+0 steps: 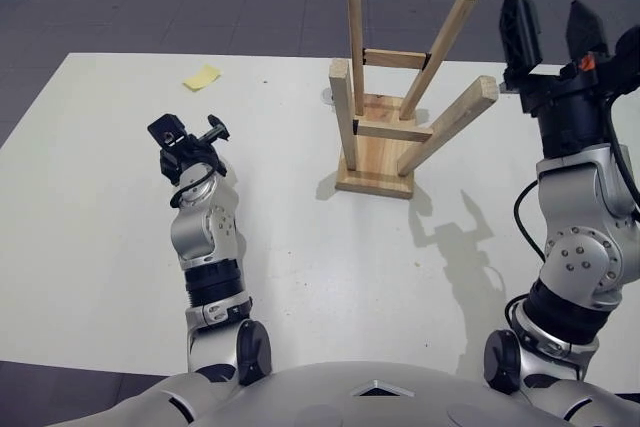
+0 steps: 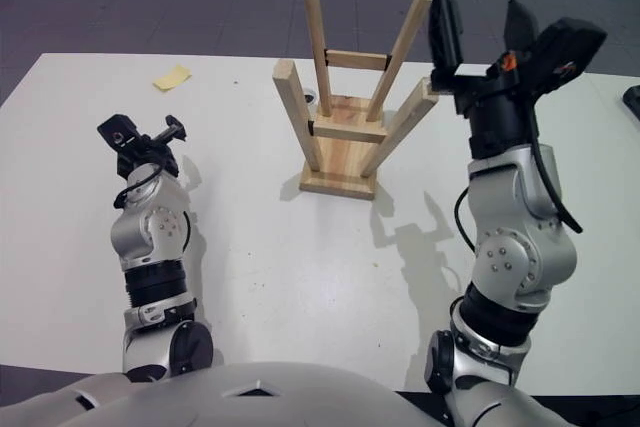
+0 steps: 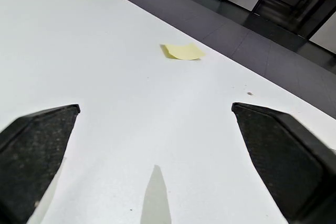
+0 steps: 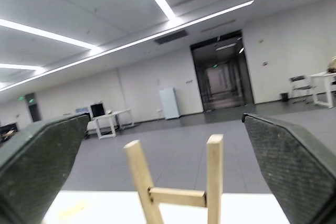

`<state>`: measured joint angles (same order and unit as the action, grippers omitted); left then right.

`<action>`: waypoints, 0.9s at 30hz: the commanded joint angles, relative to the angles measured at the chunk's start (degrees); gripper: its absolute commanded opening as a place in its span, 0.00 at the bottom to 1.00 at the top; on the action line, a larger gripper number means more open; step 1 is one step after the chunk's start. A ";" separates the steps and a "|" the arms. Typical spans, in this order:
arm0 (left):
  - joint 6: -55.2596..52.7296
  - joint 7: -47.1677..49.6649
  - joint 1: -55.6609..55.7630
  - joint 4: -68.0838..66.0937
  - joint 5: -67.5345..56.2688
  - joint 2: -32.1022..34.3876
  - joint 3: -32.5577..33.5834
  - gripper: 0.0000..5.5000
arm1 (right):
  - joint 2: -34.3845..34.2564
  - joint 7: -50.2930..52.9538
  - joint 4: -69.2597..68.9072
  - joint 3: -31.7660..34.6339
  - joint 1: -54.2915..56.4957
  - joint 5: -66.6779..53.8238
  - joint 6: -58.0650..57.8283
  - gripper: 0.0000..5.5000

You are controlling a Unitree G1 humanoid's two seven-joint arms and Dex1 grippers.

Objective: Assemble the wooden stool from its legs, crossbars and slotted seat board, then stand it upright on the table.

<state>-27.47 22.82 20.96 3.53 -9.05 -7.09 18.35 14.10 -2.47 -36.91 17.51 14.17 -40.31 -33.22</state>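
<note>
- Left gripper (image 3: 156, 109), far-left, hung spread and empty; right gripper (image 1: 553, 22), spread, stood beside the upturned stool (image 1: 393, 131).
- Light, stiff wood, likely; a leg (image 1: 450, 122) looked grippable.

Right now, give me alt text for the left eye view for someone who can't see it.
A wooden stool sits upside down on its seat board on a white table, legs pointing up. The right end effector hangs open beside the legs; the left end effector is open over the table near a yellow note.
</note>
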 commanded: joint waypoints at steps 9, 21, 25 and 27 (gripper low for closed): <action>0.18 0.85 -1.19 1.05 0.59 -1.05 -2.70 0.98 | -3.14 5.13 -2.51 -7.72 -10.14 3.39 -3.89 0.84; 1.13 1.91 -0.95 0.02 0.10 -1.41 -3.10 0.98 | -5.53 7.71 0.52 -3.98 -8.43 -2.94 -7.24 0.50; 1.60 2.12 -0.97 -0.30 0.08 -1.61 -3.29 0.98 | -7.12 10.07 2.04 -1.37 -7.44 -8.34 -8.58 0.38; 1.66 2.17 -1.02 -0.38 0.05 -1.63 -3.36 0.98 | -8.00 11.72 2.96 -0.04 -7.09 -11.68 -9.20 0.33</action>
<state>-26.05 24.53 20.14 3.25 -9.06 -7.29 15.25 7.19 7.38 -35.30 15.67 6.27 -47.94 -40.91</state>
